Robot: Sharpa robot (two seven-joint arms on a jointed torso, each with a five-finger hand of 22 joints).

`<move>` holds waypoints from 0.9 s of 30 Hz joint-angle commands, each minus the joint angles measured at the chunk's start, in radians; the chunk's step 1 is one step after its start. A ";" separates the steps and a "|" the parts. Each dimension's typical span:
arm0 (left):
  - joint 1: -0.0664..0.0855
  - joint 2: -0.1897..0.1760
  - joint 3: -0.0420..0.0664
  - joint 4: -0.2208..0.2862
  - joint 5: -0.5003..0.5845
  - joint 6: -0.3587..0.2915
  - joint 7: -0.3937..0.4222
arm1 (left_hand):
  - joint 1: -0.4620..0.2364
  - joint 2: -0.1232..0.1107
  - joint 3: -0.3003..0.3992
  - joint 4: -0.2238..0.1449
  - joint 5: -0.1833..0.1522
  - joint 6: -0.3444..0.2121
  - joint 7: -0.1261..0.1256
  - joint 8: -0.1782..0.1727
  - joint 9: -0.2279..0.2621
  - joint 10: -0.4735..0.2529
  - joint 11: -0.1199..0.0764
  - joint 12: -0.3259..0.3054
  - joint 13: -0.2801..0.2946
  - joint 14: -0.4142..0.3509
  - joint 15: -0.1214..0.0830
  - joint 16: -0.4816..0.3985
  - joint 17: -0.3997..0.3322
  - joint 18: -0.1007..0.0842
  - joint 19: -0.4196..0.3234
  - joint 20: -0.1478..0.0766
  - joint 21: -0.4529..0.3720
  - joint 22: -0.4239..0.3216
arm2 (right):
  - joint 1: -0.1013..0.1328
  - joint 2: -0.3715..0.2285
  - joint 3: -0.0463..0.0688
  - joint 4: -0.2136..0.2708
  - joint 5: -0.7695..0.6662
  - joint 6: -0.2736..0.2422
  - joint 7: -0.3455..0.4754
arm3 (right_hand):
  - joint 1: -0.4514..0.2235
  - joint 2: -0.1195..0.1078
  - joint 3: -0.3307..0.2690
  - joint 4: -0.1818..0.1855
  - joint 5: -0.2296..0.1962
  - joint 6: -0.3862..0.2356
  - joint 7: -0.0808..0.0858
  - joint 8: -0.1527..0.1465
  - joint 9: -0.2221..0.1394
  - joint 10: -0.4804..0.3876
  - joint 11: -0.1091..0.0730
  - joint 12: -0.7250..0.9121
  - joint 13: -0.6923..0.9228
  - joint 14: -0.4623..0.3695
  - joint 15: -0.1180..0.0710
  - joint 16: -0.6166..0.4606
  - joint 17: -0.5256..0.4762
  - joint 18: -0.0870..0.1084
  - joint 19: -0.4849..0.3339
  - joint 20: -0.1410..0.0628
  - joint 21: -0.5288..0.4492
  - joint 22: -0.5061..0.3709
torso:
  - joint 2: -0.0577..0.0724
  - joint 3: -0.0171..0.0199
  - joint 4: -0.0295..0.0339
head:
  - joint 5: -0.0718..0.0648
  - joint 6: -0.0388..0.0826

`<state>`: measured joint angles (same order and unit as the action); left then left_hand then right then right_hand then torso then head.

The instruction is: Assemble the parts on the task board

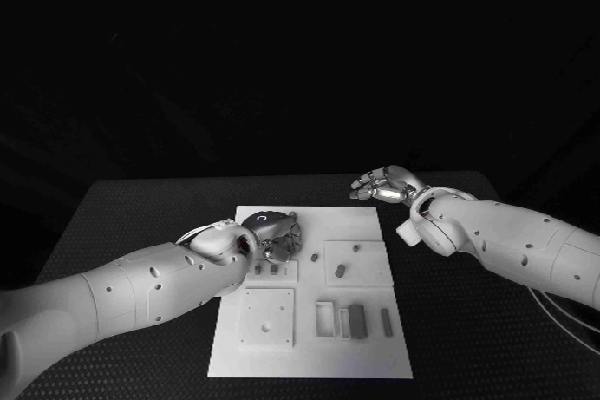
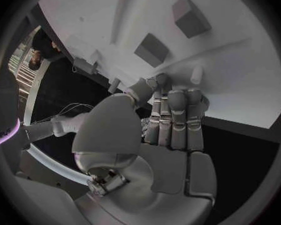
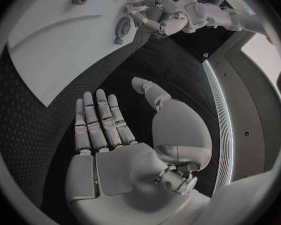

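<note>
The white task board (image 1: pixel 375 352) lies in the middle of the black table. My left hand (image 1: pixel 270 232) hangs over its far left part, fingers bent down to the surface. In the left wrist view the left hand (image 2: pixel 172 116) has its fingers side by side, tips at the task board (image 2: pixel 240 80), thumb close against them, beside a small pale peg (image 2: pixel 196 75) and two grey blocks (image 2: pixel 152 50). Anything pinched there is hidden. My right hand (image 1: pixel 382 185) floats past the board's far right corner. The right hand (image 3: pixel 109 130) shows a flat palm with nothing in it.
Small grey parts (image 1: pixel 337 268) lie mid-board, and long bars (image 1: pixel 356 322) sit in slots near the front right. A square plate (image 1: pixel 268 318) occupies the front left. Bare black table (image 1: pixel 138 218) surrounds the board.
</note>
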<state>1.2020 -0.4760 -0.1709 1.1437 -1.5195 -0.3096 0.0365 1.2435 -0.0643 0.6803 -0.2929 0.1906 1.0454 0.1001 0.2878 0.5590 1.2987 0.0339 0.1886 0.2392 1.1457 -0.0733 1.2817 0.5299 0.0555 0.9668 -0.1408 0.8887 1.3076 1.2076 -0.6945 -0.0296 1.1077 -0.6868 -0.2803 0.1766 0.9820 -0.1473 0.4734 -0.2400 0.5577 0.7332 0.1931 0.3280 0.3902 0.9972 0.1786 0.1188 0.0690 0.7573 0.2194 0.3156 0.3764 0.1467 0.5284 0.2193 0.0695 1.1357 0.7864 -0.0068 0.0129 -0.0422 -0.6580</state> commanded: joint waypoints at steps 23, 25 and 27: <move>-0.010 -0.005 -0.005 -0.002 0.045 -0.009 -0.015 | -0.019 -0.016 0.002 0.003 -0.010 -0.010 0.008 -0.008 -0.007 0.001 0.007 -0.024 0.000 0.015 0.002 -0.003 -0.010 0.030 0.012 -0.028 0.003 0.011 | 0.000 -0.002 0.000 0.003 -0.002 0.002 0.009 | -0.008 0.001 0.000 0.004 0.005 -0.008 0.006 0.006 -0.002 0.002 0.008 -0.004 0.000 -0.010 0.000 0.006 -0.002 -0.007 -0.007 -0.001 -0.003 0.001 | -0.001 0.0005 -0.0001 | -0.002 0.002; -0.010 -0.005 -0.005 -0.002 0.045 -0.010 -0.015 | -0.019 -0.017 0.002 0.003 -0.010 -0.011 0.008 -0.008 -0.008 0.001 0.007 -0.025 0.000 0.015 0.002 -0.003 -0.010 0.030 0.012 -0.028 0.003 0.011 | 0.000 -0.002 0.000 0.003 -0.002 0.002 0.009 | -0.007 0.001 0.000 0.004 0.005 -0.008 0.006 0.006 -0.002 0.002 0.008 -0.004 0.000 -0.010 0.000 0.006 -0.002 -0.007 -0.007 -0.001 -0.003 0.001 | -0.001 0.0007 -0.0001 | -0.002 0.002; -0.010 -0.005 -0.005 -0.003 0.045 -0.011 -0.015 | -0.019 -0.018 0.002 0.003 -0.010 -0.011 0.008 -0.008 -0.008 0.001 0.007 -0.025 0.000 0.015 0.002 -0.003 -0.010 0.030 0.012 -0.028 0.003 0.011 | 0.000 -0.002 0.000 0.003 -0.002 0.002 0.009 | -0.007 0.001 0.000 0.003 0.005 -0.008 0.006 0.006 -0.002 0.002 0.008 -0.004 0.000 -0.010 0.000 0.006 -0.002 -0.007 -0.007 -0.001 -0.003 0.002 | -0.001 0.0006 -0.0002 | -0.001 0.002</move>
<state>1.1968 -0.4801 -0.1723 1.1447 -1.4812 -0.3299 0.0343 1.2274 -0.0778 0.6796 -0.2931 0.1845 1.0402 0.1049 0.2838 0.5526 1.2996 0.0331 0.1664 0.2399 1.1561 -0.0765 1.2817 0.5213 0.0557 0.9742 -0.1445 0.8887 1.3074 1.2076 -0.6966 -0.0296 1.1089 -0.6868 -0.2805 0.1768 0.9820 -0.1473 0.4734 -0.2400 0.5577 0.7331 0.1931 0.3280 0.3894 0.9973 0.1786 0.1188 0.0690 0.7573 0.2194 0.3156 0.3755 0.1468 0.5284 0.2194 0.0695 1.1358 0.7857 -0.0060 0.0132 -0.0440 -0.6555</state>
